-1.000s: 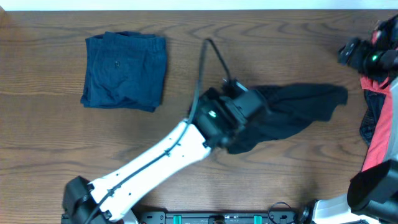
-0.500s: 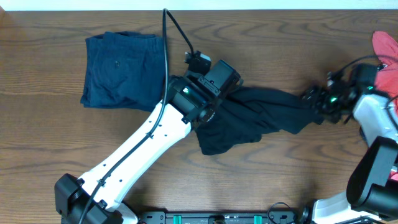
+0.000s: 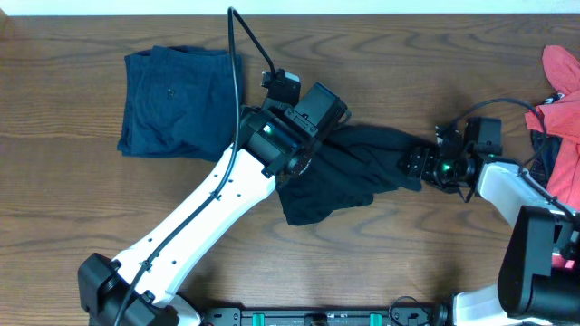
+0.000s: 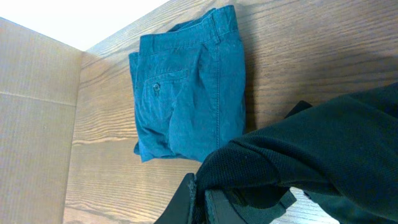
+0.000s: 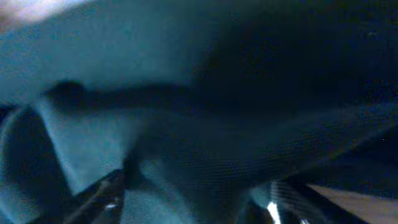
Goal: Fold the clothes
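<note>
Mid-table: long black soft-fabric garment (image 3: 362, 167) lies bunched, just right of the folded navy-blue shorts (image 3: 181, 100) | my left gripper (image 4: 208, 190): pinching its left end | my right gripper (image 3: 419, 165): jaws straddle its right end, bite unclear, cannot tell | risk, I judge: stretching it on a shallow hold slips the cloth, leaving it crumpled

A black garment (image 3: 362, 167) stretches crumpled across the middle of the tabletop (image 3: 408, 263). Navy-blue shorts (image 3: 181, 101) lie flat, folded square, at the far left. Coral-red pieces (image 3: 557, 81) bunch at the right edge.
</note>
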Controlling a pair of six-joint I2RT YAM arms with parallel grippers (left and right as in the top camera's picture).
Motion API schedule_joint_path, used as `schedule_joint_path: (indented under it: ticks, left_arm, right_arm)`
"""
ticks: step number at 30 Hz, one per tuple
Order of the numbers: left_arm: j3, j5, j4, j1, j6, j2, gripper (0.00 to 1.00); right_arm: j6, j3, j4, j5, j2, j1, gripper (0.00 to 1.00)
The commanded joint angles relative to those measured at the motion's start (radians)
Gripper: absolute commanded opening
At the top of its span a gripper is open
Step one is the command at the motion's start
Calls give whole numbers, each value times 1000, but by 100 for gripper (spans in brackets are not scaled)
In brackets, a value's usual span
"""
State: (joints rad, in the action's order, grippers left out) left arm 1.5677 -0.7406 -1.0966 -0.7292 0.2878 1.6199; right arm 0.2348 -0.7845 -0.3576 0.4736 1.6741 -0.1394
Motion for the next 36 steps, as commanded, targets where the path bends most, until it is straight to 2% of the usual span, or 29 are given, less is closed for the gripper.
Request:
schedule_joint_path:
  ticks: [1, 4, 13, 23, 31, 36]
  left_arm:
    - [33, -40, -18, 5, 7, -34, 6]
    - [33, -44, -45, 5, 5, -42, 6]
    - [34, -129, -104, 6, 5, -105, 6]
    - [34, -128, -116, 5, -20, -232, 6]
    - [34, -119, -148, -76, -25, -417, 6]
    - [34, -100, -133, -97, -25, -476, 6]
  right_arm:
    - [34, 26, -4, 48, 35, 8, 25]
    - [34, -34, -63, 64, 6, -16, 1]
    - [15, -305, -211, 29, -211, -150, 1]
    - [15, -401, -293, 33, -412, -244, 1]
    - [28, -506, -555, 23, -592, -252, 1]
    - [42, -508, -684, -39, -615, -247, 1]
